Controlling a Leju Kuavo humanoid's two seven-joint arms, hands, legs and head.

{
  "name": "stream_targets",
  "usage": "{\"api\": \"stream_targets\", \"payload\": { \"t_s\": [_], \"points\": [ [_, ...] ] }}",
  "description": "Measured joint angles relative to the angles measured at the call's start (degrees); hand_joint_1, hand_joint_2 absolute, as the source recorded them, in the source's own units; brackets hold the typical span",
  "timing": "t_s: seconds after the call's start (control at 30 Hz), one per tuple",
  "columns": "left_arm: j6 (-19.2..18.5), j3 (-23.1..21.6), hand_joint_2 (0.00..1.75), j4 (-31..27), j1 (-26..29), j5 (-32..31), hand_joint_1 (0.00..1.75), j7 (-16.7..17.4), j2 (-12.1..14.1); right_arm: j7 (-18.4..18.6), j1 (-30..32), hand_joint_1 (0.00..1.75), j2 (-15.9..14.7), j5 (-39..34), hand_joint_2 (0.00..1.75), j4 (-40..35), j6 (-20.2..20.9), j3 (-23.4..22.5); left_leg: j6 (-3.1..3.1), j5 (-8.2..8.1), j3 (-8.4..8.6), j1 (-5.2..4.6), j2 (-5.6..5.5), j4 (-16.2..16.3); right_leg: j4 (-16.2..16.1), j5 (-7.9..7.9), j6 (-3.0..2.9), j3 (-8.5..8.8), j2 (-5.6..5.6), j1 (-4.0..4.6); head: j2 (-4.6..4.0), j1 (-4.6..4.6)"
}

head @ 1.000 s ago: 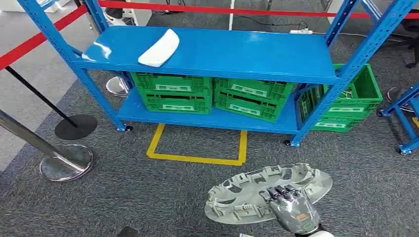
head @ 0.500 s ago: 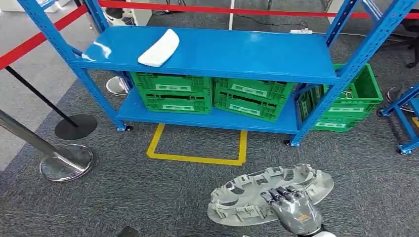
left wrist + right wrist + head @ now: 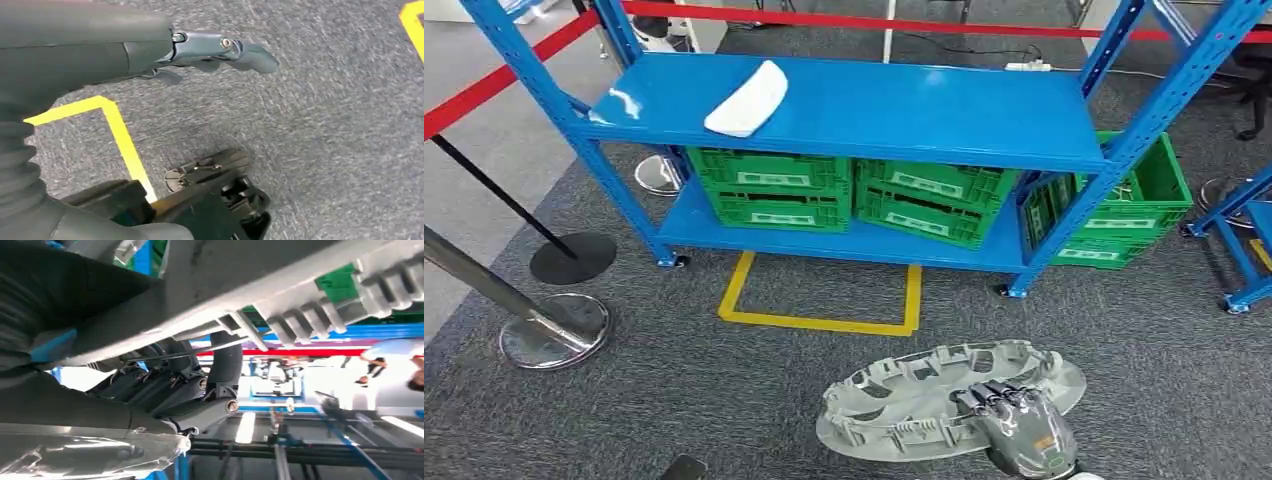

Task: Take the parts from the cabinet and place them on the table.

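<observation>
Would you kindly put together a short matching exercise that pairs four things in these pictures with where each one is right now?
Things:
1. white part
2. grey ribbed part
3. green crates
4. yellow tape outline

Places:
A. on the carpet before the shelf
B. on the lower shelf
C. held by the right hand
D. on the top shelf

Pairs: 1-D, 2-C, 3-B, 4-A

The part [image 3: 924, 400] at lower centre looks like matt grey moulded plastic, held by the right hand [image 3: 1022, 432] of dark grey and black parts in clear film. The rack [image 3: 874, 105] is glossy blue painted metal, the crates [image 3: 774, 188] green plastic, the floor [image 3: 674, 390] rough grey carpet.
</observation>
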Motion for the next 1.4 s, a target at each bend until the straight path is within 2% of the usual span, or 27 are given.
{"api": "stream_targets", "payload": {
  "t_s": [0.03, 0.07, 0.13, 0.2, 0.23, 0.27, 0.37, 0.4, 0.43, 0.5, 0.57, 0.6, 0.67, 0.7, 0.73, 0.8, 0.87, 0.9, 0.93, 0.97, 1.03, 1.07, 1.1, 1.13, 1.2, 1.23, 1.4],
  "points": [
    [-0.06, 0.0, 1.75, 0.0, 0.0, 0.0, 0.0, 0.0, 0.0, -0.28, 0.24, 1.75, 0.26, 0.0, 1.75, 0.0, 0.0, -0.42, -0.05, 0.02, -0.12, 0.01, 0.43, 0.06, 3.67, -1.62, 0.3, -1.43, -0.01, -0.06, 0.0, 0.02],
    [-0.11, 0.02, 1.75, 0.0, 0.02, 0.0, 0.0, 0.0, 0.02, -0.5, 0.5, 1.75, 0.41, 0.0, 1.75, 0.0, 0.0, -0.79, -0.17, 0.08, -0.23, 0.07, 0.76, 0.14, 4.89, -1.79, 0.55, -1.71, -0.05, -0.23, 0.0, 0.09],
    [-0.2, 0.02, 1.75, 0.0, -0.01, -0.07, 0.0, 0.0, -0.04, -1.27, 0.99, 1.75, 0.59, 0.24, 1.75, 0.0, 0.0, -1.46, -0.8, 0.15, -0.54, 0.45, 1.64, 0.44, -1.14, 1.38, 1.17, 2.37, -0.58, -0.7, 0.0, 0.04],
    [-0.24, 0.02, 1.75, 0.0, -0.04, -0.07, 0.0, 0.0, -0.09, -1.83, 1.13, 1.75, 0.76, 0.55, 1.75, 0.0, 0.0, -2.08, -1.93, -0.14, -1.04, 0.88, 2.58, 1.83, -12.65, 4.6, 2.28, 9.07, -3.7, -1.28, 0.0, 0.04],
    [-0.24, 0.11, 1.75, -0.13, 0.06, -0.07, 0.0, 0.0, 0.53, -1.9, 1.08, 1.75, 1.38, 0.59, 1.75, 0.07, 0.02, -2.21, -2.43, -0.38, -1.02, 0.6, 2.85, 2.17, -11.64, 4.43, 2.08, 7.82, -4.99, -1.03, 0.0, 0.13],
    [-0.22, 0.11, 1.75, -0.13, 0.08, -0.09, 0.0, -0.11, 0.13, -1.9, 1.07, 1.75, 1.44, 0.68, 1.75, -0.15, -0.09, -2.54, -2.89, -0.83, -0.84, 0.64, 3.35, 2.65, -11.43, 4.69, 0.81, 7.84, -4.08, -1.0, -0.02, 0.04],
    [-0.24, 0.24, 1.75, -0.13, 0.0, -0.11, 0.0, -0.07, 0.15, -1.99, 1.28, 1.75, 1.51, 0.77, 1.75, -0.15, -0.11, -3.21, -3.63, -0.68, -0.27, 0.94, 4.91, 2.31, -10.8, 4.99, -0.86, 7.04, -2.06, -0.78, -0.02, -0.28],
    [-0.22, 0.31, 1.75, -0.15, -0.06, -0.11, 0.0, -0.07, 0.18, -2.03, 1.42, 1.75, 1.53, 0.79, 1.75, -0.15, -0.11, -3.34, -4.28, -1.74, -0.47, 1.24, 3.46, 2.97, -10.84, 5.36, -1.45, 7.46, -1.48, -0.96, 0.0, -0.46],
    [-0.24, 0.42, 1.75, -0.13, -0.05, -0.11, 0.0, -0.07, 0.18, -2.07, 1.43, 1.75, 1.59, 0.81, 1.75, -0.24, -0.11, -3.45, -4.4, -4.4, -1.39, 1.2, 1.17, 5.37, -10.84, 5.69, -1.84, 7.22, -0.99, -0.98, -0.02, -0.37],
    [-0.24, 0.48, 1.75, -0.13, 0.09, -0.13, 0.0, -0.07, 0.18, -2.07, 1.47, 1.75, 1.66, 0.81, 1.75, -0.22, -0.11, -3.56, -4.21, -10.44, -5.23, 1.02, -0.9, 15.42, -10.83, 6.25, -2.4, 6.49, 0.35, -0.88, -0.02, -0.41],
    [-0.24, 0.52, 1.75, -0.13, 0.19, -0.13, 0.0, -0.07, 0.18, -2.05, 1.65, 1.75, 1.68, 0.81, 1.75, -0.22, -0.11, -3.63, -3.78, -13.19, -7.64, 0.94, -1.31, 22.2, -10.8, 6.6, -2.46, 5.86, 1.97, -0.65, -0.02, -0.39],
    [-0.24, 0.52, 1.75, -0.13, 0.18, -0.13, 0.0, -0.07, 0.15, -2.07, 1.73, 1.75, 1.68, 0.92, 1.75, -0.22, -0.11, -3.65, -3.53, -12.46, -6.85, 0.91, -1.39, 21.58, -10.8, 6.7, -2.4, 5.68, 2.81, -0.63, -0.02, -0.42],
    [-0.28, 0.55, 1.75, -0.13, 0.11, -0.15, 0.0, -0.07, 0.15, -2.16, 1.95, 1.75, 1.68, 1.4, 1.75, -0.22, -0.11, -3.69, -2.78, -8.64, -1.97, 0.9, -2.01, 13.65, -10.8, 6.88, -2.15, 5.59, 4.54, -0.6, -0.02, -0.41],
    [-0.31, 0.55, 1.75, -0.13, 0.09, -0.22, 0.0, -0.07, 0.15, -2.23, 2.0, 1.75, 1.68, 1.72, 1.75, -0.22, -0.11, -3.78, -2.28, -6.72, 1.44, 0.9, -3.46, 7.88, -10.8, 6.95, -2.02, 5.59, 5.19, -0.63, -0.02, -0.44],
    [-0.31, 0.57, 1.75, -0.13, 0.02, -0.35, 0.0, -0.07, 0.28, -2.23, 2.02, 1.75, 1.75, 1.94, 1.75, -0.24, -0.11, -3.87, -1.81, -6.69, 3.22, 0.87, -5.55, 4.66, -10.73, 7.0, -1.75, 5.41, 5.6, -0.6, -0.02, -0.39],
    [-0.31, 0.57, 1.75, -0.13, -0.21, -0.48, 0.0, -0.02, 0.11, -2.21, 2.17, 1.75, 1.75, 2.38, 1.75, -0.22, -0.11, -4.15, -2.32, -6.61, 3.33, 0.75, -4.79, 3.93, -10.77, 7.17, -0.95, 5.04, 6.55, -0.62, -0.02, -0.26],
    [-0.31, 0.59, 1.75, -0.15, -0.28, -0.5, 0.0, 0.02, 0.13, -2.23, 2.44, 1.75, 1.75, 2.67, 1.75, -0.15, -0.11, -4.26, -1.78, -6.29, 3.34, 0.53, -4.23, 3.75, -11.61, 7.66, -0.03, 5.04, 7.21, -0.97, -0.02, -0.37],
    [-0.31, 0.66, 1.75, -0.15, -0.35, -0.53, 0.0, 0.04, 0.13, -2.23, 2.67, 1.75, 1.79, 2.78, 1.75, -0.15, -0.11, -4.3, -1.17, -5.83, 3.44, 0.92, -3.51, 3.08, -11.17, 7.38, 0.2, 4.48, 5.86, -0.95, -0.02, -0.37],
    [-0.31, 0.68, 1.75, -0.15, -0.4, -0.53, 0.0, 0.02, 0.07, -2.29, 2.71, 1.75, 1.86, 2.84, 1.75, -0.18, -0.13, -4.3, -0.78, -5.81, 3.43, 0.8, -3.29, 3.0, -9.44, 5.92, 0.33, 3.84, 2.4, -0.64, -0.02, 0.05],
    [-0.31, 0.68, 1.75, -0.15, -0.35, -0.53, 0.0, 0.04, 0.04, -2.36, 2.62, 1.75, 1.86, 2.97, 1.75, -0.15, -0.11, -4.35, -0.58, -5.79, 3.38, 0.67, -2.96, 3.01, -6.16, 3.69, 0.49, 2.42, 0.77, -0.59, -0.02, 0.18],
    [-0.33, 0.72, 1.75, -0.13, 0.0, -0.55, 0.0, 0.04, 0.0, -2.34, 2.51, 1.75, 1.88, 3.06, 1.75, -0.15, -0.11, -4.37, -0.44, -5.84, 3.32, 0.38, -1.85, 3.03, 3.71, -1.15, 0.75, -1.77, -0.11, -0.59, -0.02, 0.09],
    [-0.33, 0.74, 1.75, -0.15, 0.14, -0.55, 0.0, 0.04, 0.02, -2.32, 2.55, 1.75, 1.88, 3.08, 1.75, -0.13, -0.11, -4.39, -0.42, -5.83, 3.29, 0.3, -1.37, 3.07, 6.56, -2.01, 0.81, -2.91, -0.1, -0.56, -0.02, 0.2],
    [-0.33, 0.79, 1.75, -0.13, 0.16, -0.55, 0.0, 0.04, 0.02, -2.31, 2.6, 1.75, 1.88, 3.1, 1.75, -0.13, -0.11, -4.46, -0.42, -5.82, 3.3, 0.24, -1.0, 3.09, 6.51, -1.41, 0.8, -2.58, -0.11, -0.55, -0.02, 0.09],
    [-0.33, 0.79, 1.75, -0.15, 0.13, -0.55, 0.0, 0.04, 0.0, -2.32, 2.61, 1.75, 1.88, 3.1, 1.75, -0.13, -0.11, -4.52, -0.43, -5.82, 3.33, 0.21, -0.61, 3.12, 3.32, 0.52, 0.75, -0.62, -0.15, -0.55, -0.02, 0.15],
    [-0.33, 0.79, 1.75, -0.15, 0.03, -0.55, 0.0, 0.04, -0.07, -2.32, 2.63, 1.75, 1.88, 3.13, 1.75, -0.13, -0.11, -4.61, -0.57, -5.88, 3.45, 0.22, -0.12, 3.27, -7.73, 5.02, 0.55, 5.77, -1.0, -0.55, -0.02, 0.15],
    [-0.33, 0.79, 1.75, -0.15, 0.0, -0.55, 0.0, 0.04, -0.07, -2.32, 2.52, 1.75, 1.88, 3.13, 1.75, -0.13, -0.11, -4.68, -0.92, -5.9, 3.44, 0.06, 0.06, 3.44, -11.52, 4.82, 0.36, 7.53, -2.14, -0.45, -0.02, 0.13],
    [-0.33, 0.79, 1.75, -0.15, -0.02, -0.55, 0.0, 0.04, -0.05, -2.32, 2.59, 1.75, 1.88, 3.13, 1.75, -0.22, -0.11, -4.83, -2.53, -5.63, 3.32, -0.04, 0.52, 3.38, -11.48, 5.96, -1.73, 7.46, -0.6, -0.26, -0.02, 0.07]
  ]
}}
